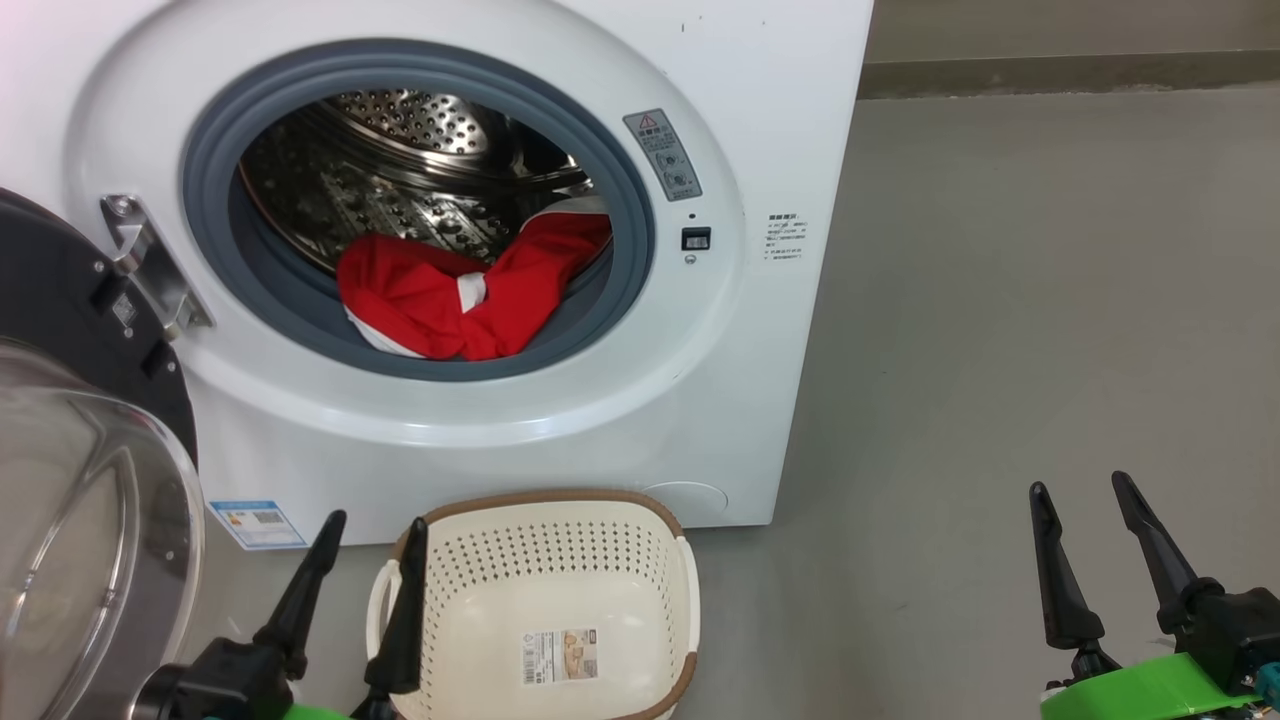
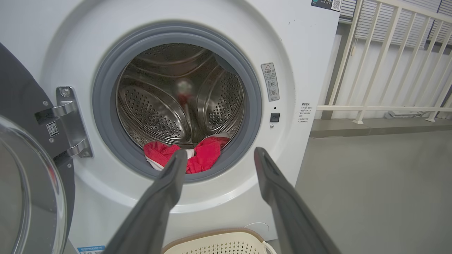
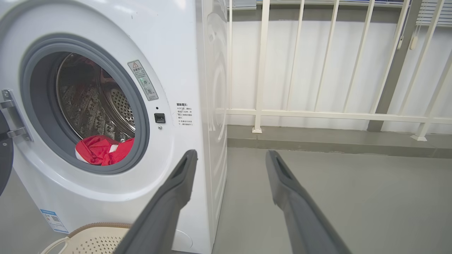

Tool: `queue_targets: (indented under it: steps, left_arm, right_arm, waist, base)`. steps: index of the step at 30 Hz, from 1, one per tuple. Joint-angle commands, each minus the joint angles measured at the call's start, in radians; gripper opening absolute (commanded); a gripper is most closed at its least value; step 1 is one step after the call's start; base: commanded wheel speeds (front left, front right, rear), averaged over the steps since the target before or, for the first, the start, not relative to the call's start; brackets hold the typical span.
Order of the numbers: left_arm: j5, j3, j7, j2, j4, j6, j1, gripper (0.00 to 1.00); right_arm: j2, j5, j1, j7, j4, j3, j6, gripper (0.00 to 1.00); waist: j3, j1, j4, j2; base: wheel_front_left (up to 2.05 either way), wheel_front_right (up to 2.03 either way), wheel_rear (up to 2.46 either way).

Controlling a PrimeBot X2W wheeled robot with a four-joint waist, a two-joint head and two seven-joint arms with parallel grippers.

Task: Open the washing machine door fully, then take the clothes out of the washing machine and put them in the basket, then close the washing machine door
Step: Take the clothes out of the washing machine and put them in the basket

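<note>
Our left tool [image 1: 376, 520] and right tool [image 1: 1080, 482] gape wide, empty; red fabric clothes [image 1: 450, 285] lie inside the white boxy washing machine [image 1: 760, 120].

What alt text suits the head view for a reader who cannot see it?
A big white front-loading washing machine stands with its round glossy black door swung open and bright red white-trimmed clothes lying in its drum. Before it a cream-white perforated plastic basket sits on the floor, holding no clothes, between the open left pincer and open right pincer.
</note>
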State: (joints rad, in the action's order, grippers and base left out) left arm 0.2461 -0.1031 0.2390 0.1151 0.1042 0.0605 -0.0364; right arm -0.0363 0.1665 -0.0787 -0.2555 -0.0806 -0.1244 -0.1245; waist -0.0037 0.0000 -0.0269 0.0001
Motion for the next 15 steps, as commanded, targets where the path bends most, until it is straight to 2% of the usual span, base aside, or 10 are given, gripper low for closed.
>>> queue_targets:
  steps: [1, 15]
  left_arm:
    - [-0.006, 0.028, 0.0, 0.019, -0.024, -0.006, -0.018, 1.0]
    - [-0.002, 0.02, 0.001, 0.023, -0.026, -0.022, -0.016, 1.0]
  right_arm:
    - [-0.014, 0.003, 0.023, -0.006, 0.022, 0.016, -0.006, 1.0]
    - [-0.014, -0.001, 0.019, -0.006, 0.026, 0.01, -0.006, 1.0]
  waist:
    - [-0.001, 0.0, 0.0, -0.0001]
    - [0.002, 0.0, 0.0, -0.0001]
  base:
    - [0.0, 0.0, 0.0]
    - [0.0, 0.0, 0.0]
